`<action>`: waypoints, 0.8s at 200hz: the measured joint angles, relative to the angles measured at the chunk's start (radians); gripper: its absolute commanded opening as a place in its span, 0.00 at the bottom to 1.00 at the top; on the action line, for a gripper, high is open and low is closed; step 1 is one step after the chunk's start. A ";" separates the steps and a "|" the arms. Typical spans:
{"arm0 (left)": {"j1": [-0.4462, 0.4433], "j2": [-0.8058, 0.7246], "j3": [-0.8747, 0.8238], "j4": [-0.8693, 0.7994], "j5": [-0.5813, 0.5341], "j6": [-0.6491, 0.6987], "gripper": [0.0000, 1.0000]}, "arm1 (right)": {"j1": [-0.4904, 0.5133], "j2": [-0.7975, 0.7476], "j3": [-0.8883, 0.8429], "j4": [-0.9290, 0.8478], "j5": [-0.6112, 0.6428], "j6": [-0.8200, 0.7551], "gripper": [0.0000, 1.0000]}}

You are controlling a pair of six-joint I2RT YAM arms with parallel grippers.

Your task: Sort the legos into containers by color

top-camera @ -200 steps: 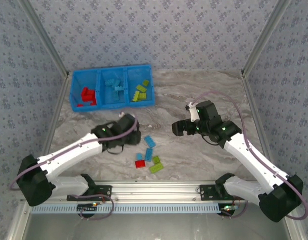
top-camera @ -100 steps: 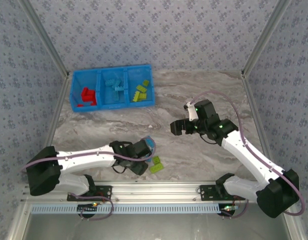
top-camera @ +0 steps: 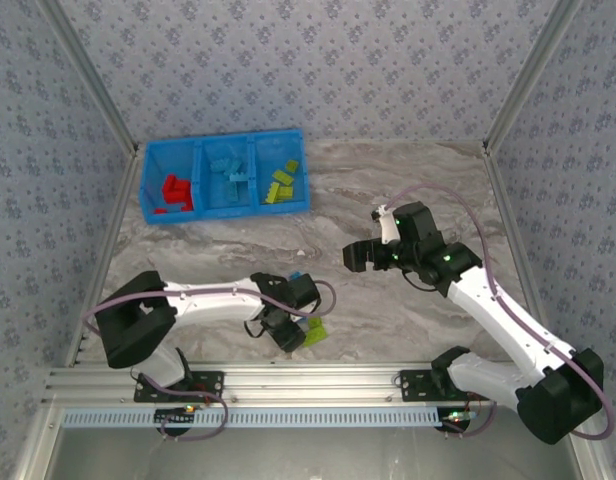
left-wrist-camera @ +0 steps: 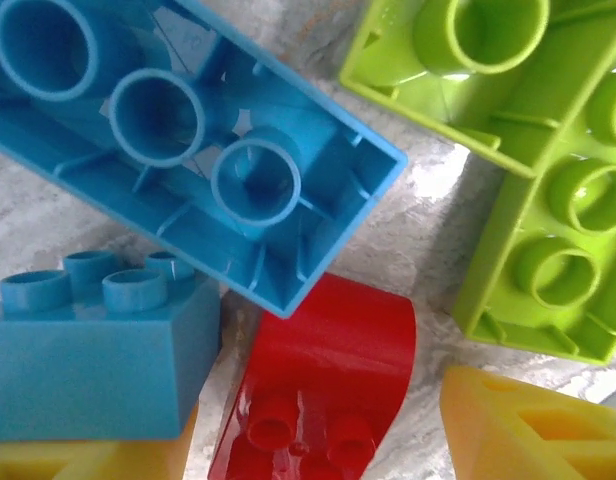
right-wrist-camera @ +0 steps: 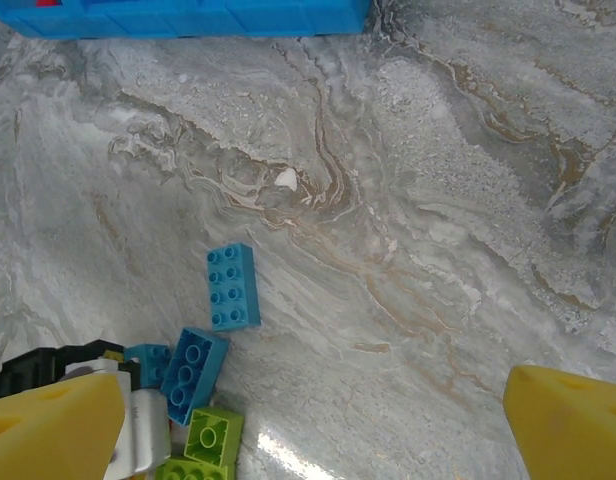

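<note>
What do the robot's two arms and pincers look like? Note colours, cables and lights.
The left arm and right arm have white shells, black joints and black bases. A mauve cable loops along each, and small green lights glow on the joints. The right pincer is black with yellow wedge-shaped fingertips.

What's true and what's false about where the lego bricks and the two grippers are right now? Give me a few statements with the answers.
1. The red bricks already in the bin lie in its leftmost compartment in the top view. True.
2. The right gripper holds a green brick. False: it is open, with nothing between its fingers.
3. A red brick lies on the table between the fingers of the left gripper. True.
4. The long blue brick in the left wrist view lies studs up. False: its hollow underside faces up.
</note>
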 measured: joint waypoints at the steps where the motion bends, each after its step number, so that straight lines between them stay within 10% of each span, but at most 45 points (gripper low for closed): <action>1: 0.000 0.001 0.000 0.000 -0.001 0.000 0.59 | 0.000 -0.001 0.000 0.000 0.000 0.000 1.00; 45: -0.017 0.041 0.031 -0.023 -0.043 0.014 0.32 | -0.003 -0.006 -0.002 0.000 0.000 0.000 1.00; 160: 0.013 -0.262 0.042 -0.023 0.015 0.051 0.22 | -0.014 -0.011 -0.003 -0.006 -0.195 -0.031 1.00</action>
